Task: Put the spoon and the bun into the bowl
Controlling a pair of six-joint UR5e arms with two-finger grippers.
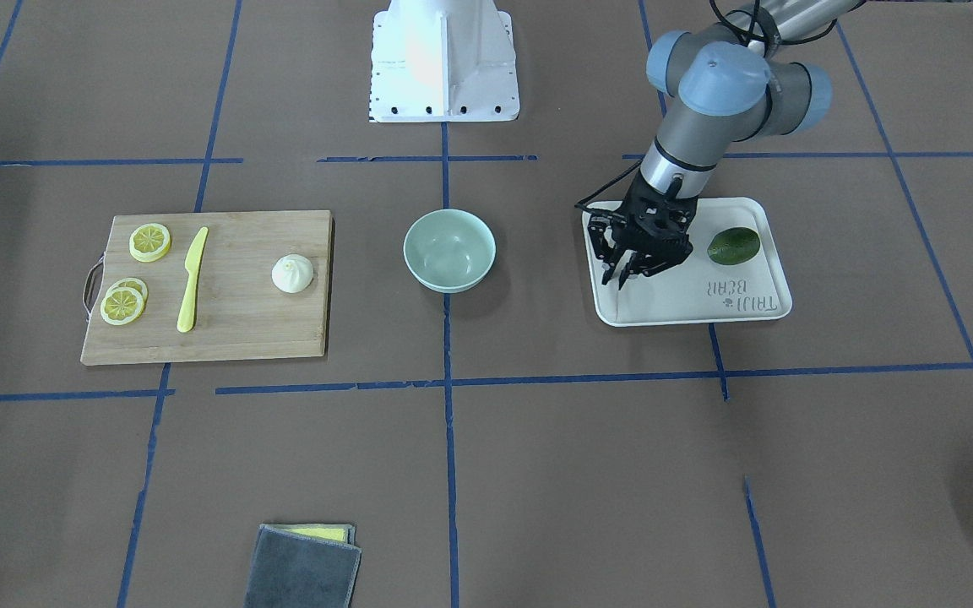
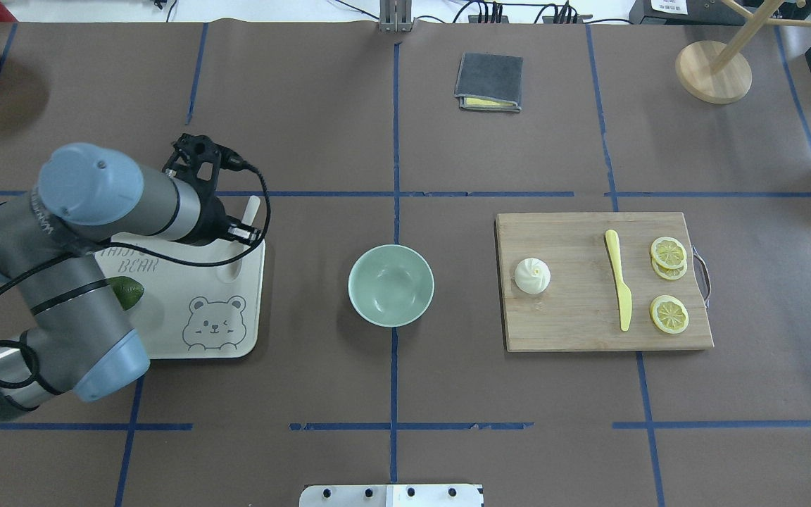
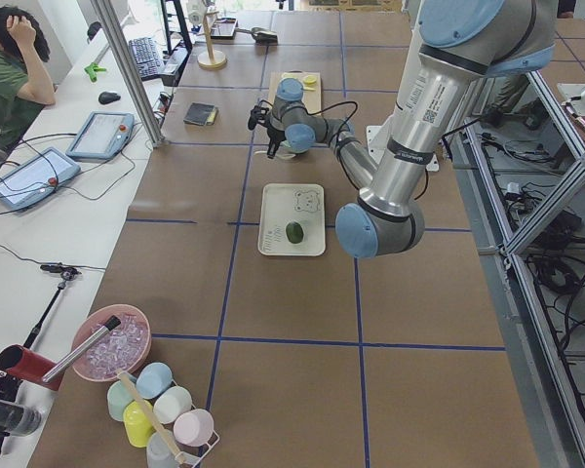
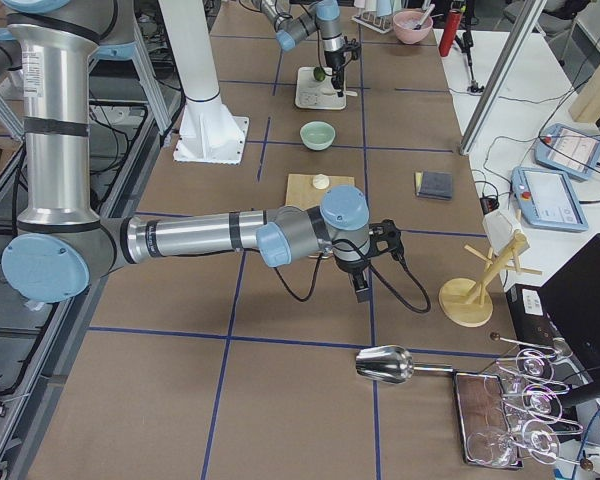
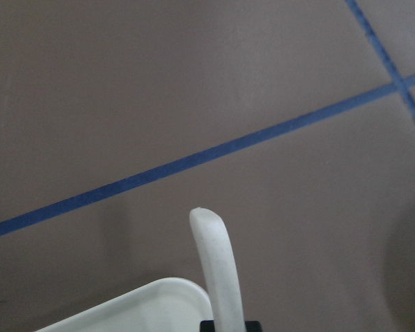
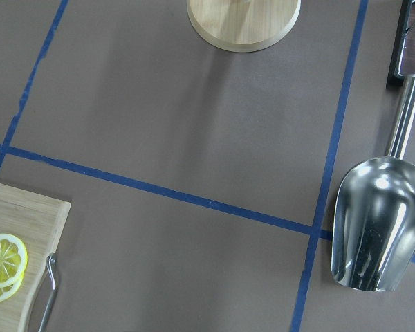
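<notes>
Bear-print tray (image 2: pixel 166 324) toward the table's left edge reads "BEAR". The spoon (image 2: pixel 253 209) is held up over its far right corner, long axis near-to-far, handle poking past the tray's far edge. Left gripper (image 1: pixel 628 277) is clamped on the spoon. Bowl (image 2: pixel 391 285) sits mid-table, bun (image 2: pixel 532 274) by the cutting board (image 2: pixel 574 317)'s left edge, pleats up, and the right gripper (image 4: pixel 362 290) hangs near the table's right edge, empty, whether open or closed unclear.

Brown table (image 1: pixel 579 490) gridded with blue tape lines (image 1: pixel 450 473); a white desk (image 3: pixel 68 224) flanks it.
</notes>
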